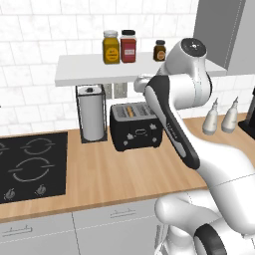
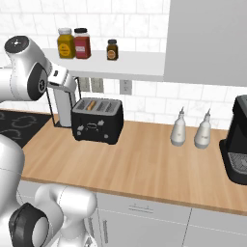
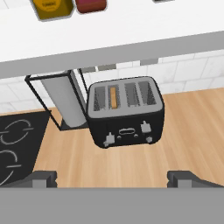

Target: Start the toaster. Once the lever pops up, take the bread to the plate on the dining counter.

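Bread sits in toaster beyond the spread claw.

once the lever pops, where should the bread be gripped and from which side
Grip the bread by its top edge, coming straight down from above. It stands upright in the second slot from the left of the toaster, so just that thin edge shows; the flat faces are walled in. Turn the open end effector so its fingers close on the slice's flat faces, probably once it rises higher.
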